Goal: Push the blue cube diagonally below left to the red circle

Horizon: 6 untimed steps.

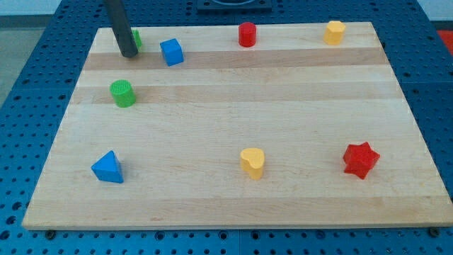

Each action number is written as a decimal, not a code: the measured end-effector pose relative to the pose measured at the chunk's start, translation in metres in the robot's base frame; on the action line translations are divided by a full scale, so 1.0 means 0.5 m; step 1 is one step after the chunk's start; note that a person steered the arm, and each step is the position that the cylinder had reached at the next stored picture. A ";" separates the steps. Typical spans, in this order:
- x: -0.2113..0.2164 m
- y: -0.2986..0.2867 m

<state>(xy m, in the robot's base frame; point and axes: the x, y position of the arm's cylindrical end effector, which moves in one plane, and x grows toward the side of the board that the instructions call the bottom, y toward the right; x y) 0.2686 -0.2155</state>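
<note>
Since the tip (129, 54) sits just to the view's left of the blue cube (171, 52) with a small gap between them, this looks like the approach step — lining up behind the cube, no push underway that can be judged from here. The cube sits near the board's top edge, toward the top-left corner, and the red circle (246, 34) is further along that same top edge, about mid-board. So the cube probably needs to travel toward the view's right and end up a bit lower than the circle, on its left side.

Being on the cube's left is roughly the right side to push from. The next move likely calls for the tip to meet the cube's left face fairly square and slide it along the top edge, stopping short of the red circle so it doesn't get bumped.

The rod comes down from the view's top, leaning slightly, with its lower end planted near the board's top-left corner. It partly hides a green block (135, 38) right behind it — shape can't be made out. There's no pincer on this arm, just the rod, so nothing opens or closes.

Other stuff: a green cylinder (122, 93) below the tip near the left edge, a blue triangle (107, 168) by the bottom-left corner, a yellow block (335, 32) toward the top-right corner, a yellow heart-ish block (253, 162) near the bottom edge, and a red star (361, 159) by the bottom-right.
</note>
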 end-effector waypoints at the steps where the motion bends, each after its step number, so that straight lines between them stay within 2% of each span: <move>1: -0.001 -0.004; 2: -0.001 -0.003; 4: -0.003 0.080; 6: 0.056 0.193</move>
